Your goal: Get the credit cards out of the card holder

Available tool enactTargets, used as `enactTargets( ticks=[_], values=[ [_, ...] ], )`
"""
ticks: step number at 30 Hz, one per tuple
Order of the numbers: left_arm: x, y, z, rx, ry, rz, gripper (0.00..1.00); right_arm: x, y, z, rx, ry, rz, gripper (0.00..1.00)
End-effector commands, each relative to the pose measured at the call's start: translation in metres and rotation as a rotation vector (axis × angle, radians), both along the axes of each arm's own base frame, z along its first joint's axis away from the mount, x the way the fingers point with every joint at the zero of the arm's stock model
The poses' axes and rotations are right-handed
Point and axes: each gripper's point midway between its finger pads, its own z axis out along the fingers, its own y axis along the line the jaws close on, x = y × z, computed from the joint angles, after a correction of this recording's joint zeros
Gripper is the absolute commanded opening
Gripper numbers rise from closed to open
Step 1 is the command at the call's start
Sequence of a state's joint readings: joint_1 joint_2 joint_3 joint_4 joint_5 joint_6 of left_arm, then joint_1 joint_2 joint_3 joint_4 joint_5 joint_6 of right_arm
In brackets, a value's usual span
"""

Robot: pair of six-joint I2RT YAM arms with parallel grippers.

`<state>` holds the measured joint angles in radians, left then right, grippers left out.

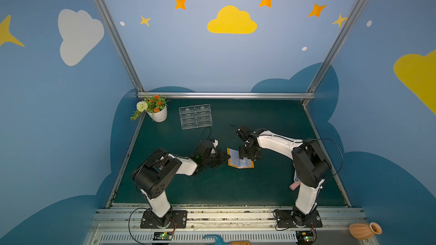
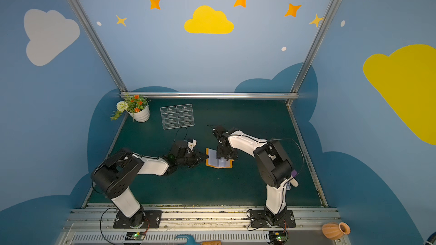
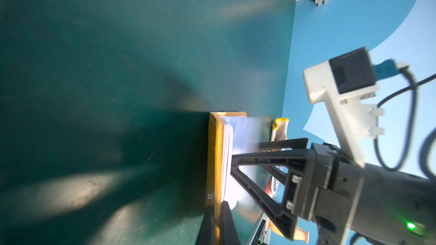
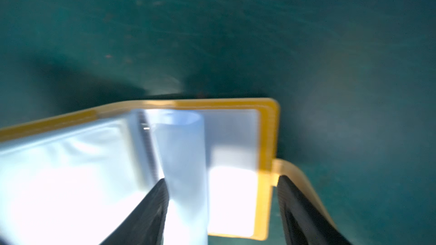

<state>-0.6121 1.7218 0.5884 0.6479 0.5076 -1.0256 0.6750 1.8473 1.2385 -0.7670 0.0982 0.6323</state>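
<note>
The orange card holder [image 1: 240, 166] [image 2: 218, 165] lies open on the green mat, its clear sleeve pages facing up. My left gripper [image 1: 225, 157] [image 3: 216, 210] is shut on the edge of its left orange cover [image 3: 214, 149]. My right gripper [image 1: 246, 157] [image 4: 223, 185] hangs over the right half with the jaws wide apart. One finger [image 4: 155, 199] rests against a curled clear sleeve page [image 4: 181, 149], the other [image 4: 290, 196] stands by the snap tab [image 4: 291, 167]. The credit cards are hidden; the sleeves glare white.
A clear acrylic tiered stand [image 1: 195, 116] sits at the back left beside a white flower pot [image 1: 157, 113]. A pink item [image 1: 294, 186] lies behind the right arm's base link. A terracotta vase [image 1: 365, 230] rests off the mat at the front right.
</note>
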Motion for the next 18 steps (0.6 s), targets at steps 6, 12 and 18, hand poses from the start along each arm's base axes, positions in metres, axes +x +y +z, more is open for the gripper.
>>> enactTargets(
  ticks=[6,12,18],
  values=[
    [-0.002,-0.003,0.007,-0.023,-0.029,-0.019,0.04,0.002,-0.001,0.057,0.15,-0.154,-0.001,0.83],
    [-0.002,-0.003,0.009,-0.032,-0.035,-0.02,0.05,-0.003,0.054,0.076,0.388,-0.134,0.079,0.87],
    [-0.001,-0.003,0.009,-0.032,-0.035,-0.018,0.05,0.001,0.069,0.059,0.358,-0.073,0.113,0.87]
  ],
)
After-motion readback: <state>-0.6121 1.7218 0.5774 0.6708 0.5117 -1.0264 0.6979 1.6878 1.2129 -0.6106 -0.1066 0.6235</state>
